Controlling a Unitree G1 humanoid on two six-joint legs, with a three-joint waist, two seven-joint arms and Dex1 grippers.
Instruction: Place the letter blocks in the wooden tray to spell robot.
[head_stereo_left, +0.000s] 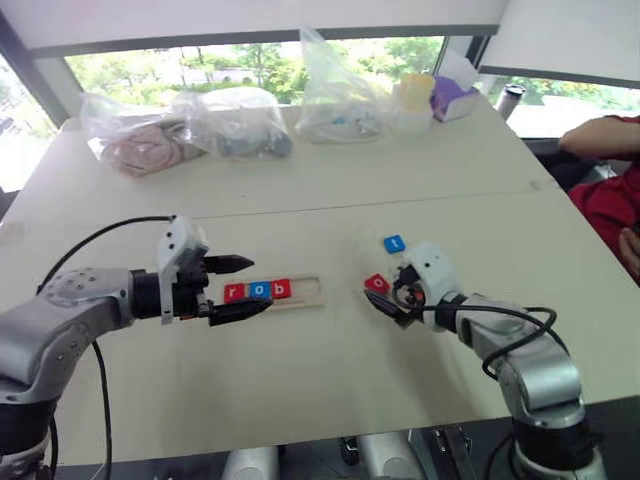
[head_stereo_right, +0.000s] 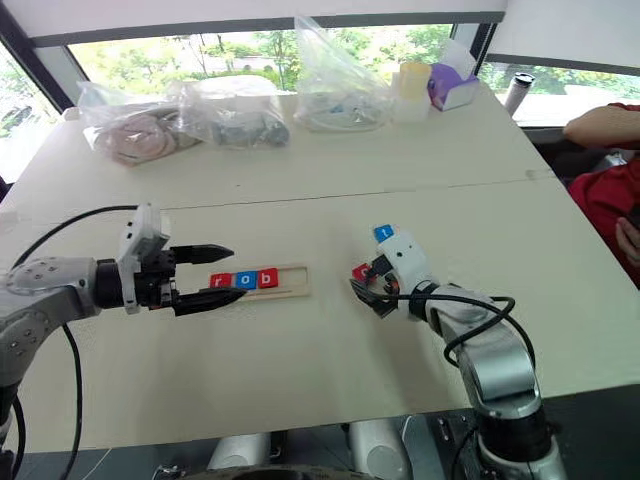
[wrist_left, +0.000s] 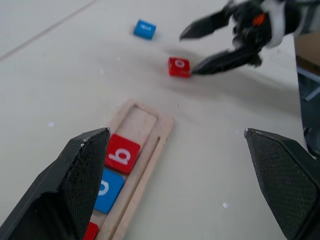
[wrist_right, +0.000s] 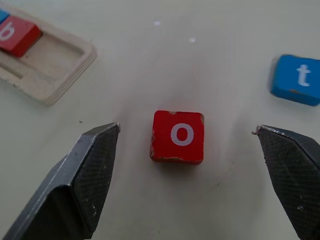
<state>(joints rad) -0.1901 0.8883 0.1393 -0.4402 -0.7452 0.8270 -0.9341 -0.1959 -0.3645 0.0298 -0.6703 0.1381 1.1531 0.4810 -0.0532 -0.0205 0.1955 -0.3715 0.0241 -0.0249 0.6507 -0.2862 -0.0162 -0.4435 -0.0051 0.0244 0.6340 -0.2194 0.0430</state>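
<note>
- Pale beige tabletop (head_stereo_left: 330, 370) fills the left eye view, with windows behind it. Five small square letter tiles lie on it: three in the long pale wooden tray (head_stereo_left: 305, 293) and two loose.
- Inside the tray's recess sit a red r tile (head_stereo_left: 235, 292), a blue o tile (head_stereo_left: 259, 290) and a red b tile (head_stereo_left: 281, 289), side by side at its left end; the right end of the recess is bare.
- A red o tile (head_stereo_left: 377, 283) and a blue t tile (head_stereo_left: 394, 243) lie on the table well to the right of the tray, the blue one farther back.
- Three clear plastic bags (head_stereo_left: 230, 122) with contents rest at the far edge, beside a purple box (head_stereo_left: 455, 98); a person's red sleeve (head_stereo_left: 612, 205) shows at the right edge.
- Left gripper (head_stereo_left: 243, 287) reaches in level from the left, its two black fingers spread wide and empty at the tray's left end.
- Right gripper (head_stereo_left: 385, 300) points down and left, just beside the red o tile.
- Right eye view gives the same layout.
- Left wrist view: both fingers stand far apart over the tray, with the b tile near one fingertip; beyond, the right gripper's lower finger tip looks to touch the loose red o tile.
- Right wrist view: the red o tile lies flat between wide-spread fingers, untouched by their pads; the blue t tile lies off to one side, the tray's bare end to the other.
</note>
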